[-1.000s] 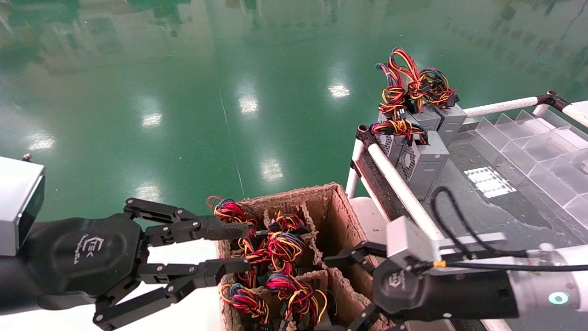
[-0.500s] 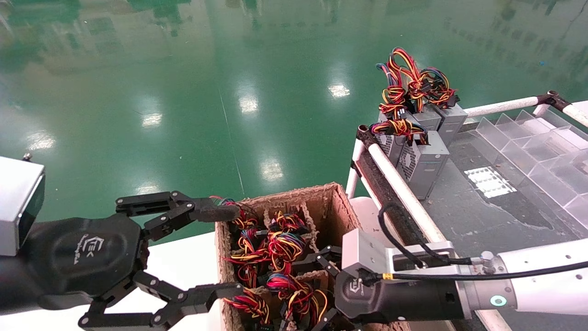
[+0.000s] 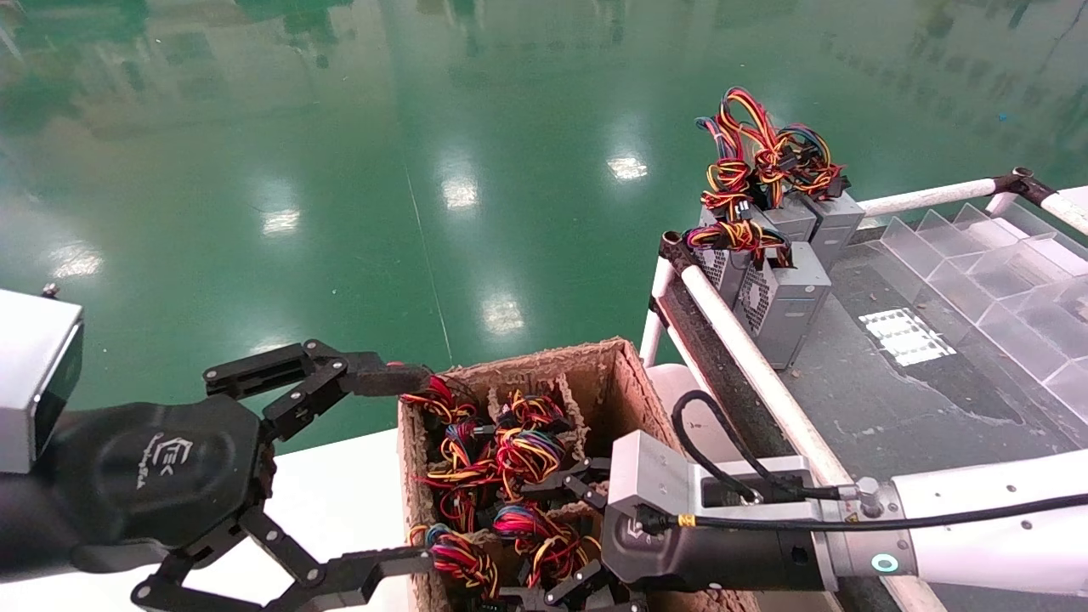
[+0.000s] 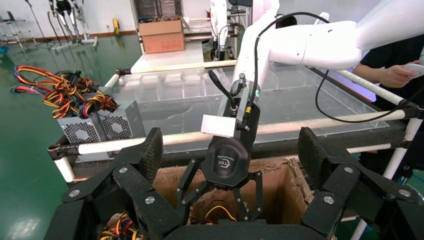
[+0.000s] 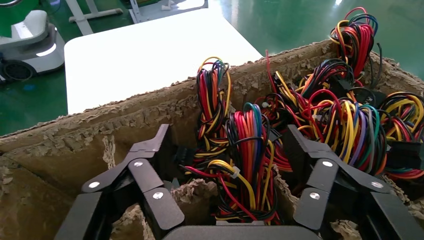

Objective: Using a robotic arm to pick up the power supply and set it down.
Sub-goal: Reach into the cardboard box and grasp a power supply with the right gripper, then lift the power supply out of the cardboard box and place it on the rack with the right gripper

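Power supplies stand upright in the cells of a torn cardboard box (image 3: 630, 398); only their tied wire bundles (image 3: 525, 452) show. My right gripper (image 3: 568, 537) reaches down into the box, open, its fingers on either side of one red, yellow and blue bundle (image 5: 247, 150) without touching it. That supply's grey body is hidden in its cell. My left gripper (image 3: 399, 472) hovers at the box's left wall, open wide and empty. Other grey power supplies (image 3: 786, 297) stand grouped at the far corner of the table on the right.
The dark table (image 3: 892, 408) has a white tube rail (image 3: 739, 348) along its near edge and clear plastic dividers (image 3: 1003, 272) behind. A white surface (image 3: 340, 501) lies under the box. Green floor lies beyond. A person's hand (image 4: 397, 75) shows past the table.
My right gripper has swung left from the table edge and dropped into the box over a wire bundle. My left gripper's fingers have spread much wider.
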You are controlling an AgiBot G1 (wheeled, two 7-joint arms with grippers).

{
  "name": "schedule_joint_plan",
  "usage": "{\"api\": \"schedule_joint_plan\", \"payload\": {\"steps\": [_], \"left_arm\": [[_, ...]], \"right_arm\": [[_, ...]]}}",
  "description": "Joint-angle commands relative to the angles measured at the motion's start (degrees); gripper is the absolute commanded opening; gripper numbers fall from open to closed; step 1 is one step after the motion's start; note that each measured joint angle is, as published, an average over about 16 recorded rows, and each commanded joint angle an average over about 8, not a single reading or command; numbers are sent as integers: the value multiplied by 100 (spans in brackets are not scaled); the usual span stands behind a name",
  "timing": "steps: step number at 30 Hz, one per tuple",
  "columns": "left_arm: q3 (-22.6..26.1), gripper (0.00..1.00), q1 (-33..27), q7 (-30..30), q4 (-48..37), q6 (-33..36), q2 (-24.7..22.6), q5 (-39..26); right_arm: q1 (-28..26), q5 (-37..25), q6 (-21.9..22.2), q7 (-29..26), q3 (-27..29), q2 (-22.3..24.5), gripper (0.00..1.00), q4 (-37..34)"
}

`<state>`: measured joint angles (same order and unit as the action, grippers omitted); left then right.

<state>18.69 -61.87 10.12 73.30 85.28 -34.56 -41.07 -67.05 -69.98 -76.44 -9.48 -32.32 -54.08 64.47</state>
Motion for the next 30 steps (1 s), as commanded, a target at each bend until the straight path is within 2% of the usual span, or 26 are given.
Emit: {"api": "schedule_joint_plan", "payload": {"steps": [1,30], "left_arm": [[1,100,0,0,0,0,0,0],[9,100,-2,-4,0,-4,3,6]], "right_arm": [[21,2,9,7,2,3,0,25],[48,-25,67,219,16,-54,0,-267]]}}
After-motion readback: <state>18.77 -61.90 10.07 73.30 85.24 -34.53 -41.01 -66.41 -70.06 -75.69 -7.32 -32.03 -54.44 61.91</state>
